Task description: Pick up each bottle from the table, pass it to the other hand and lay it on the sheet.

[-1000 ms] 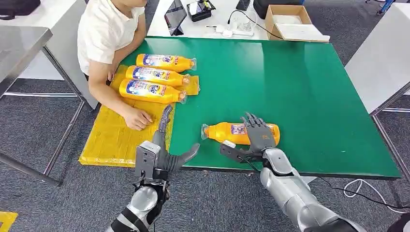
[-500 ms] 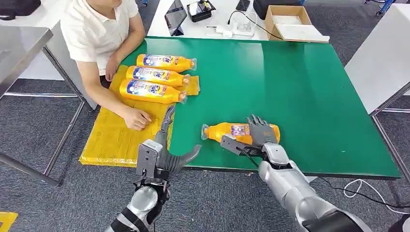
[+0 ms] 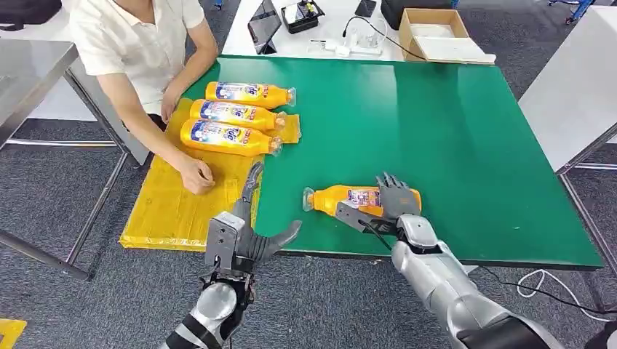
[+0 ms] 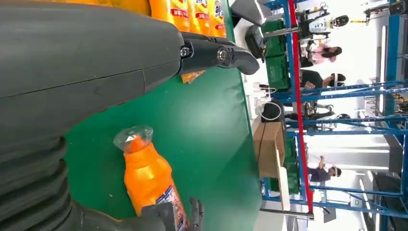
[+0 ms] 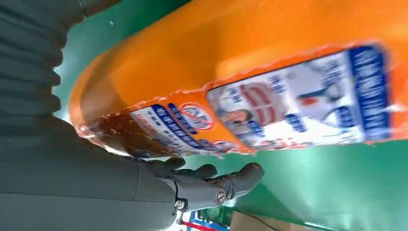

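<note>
Already the right hand (image 3: 393, 200) lay draped over the orange plastic bottle (image 3: 342, 198), fingers not visibly clamped; round-bodied, it could roll away. The left hand (image 3: 247, 236) waited, fingers spread.

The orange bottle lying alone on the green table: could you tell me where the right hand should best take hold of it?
Probably around the wide labelled body, coming from above on the near side. The orange bottle lies on its side, its capped neck toward the left hand, and the right hand already rests over its base half.
</note>
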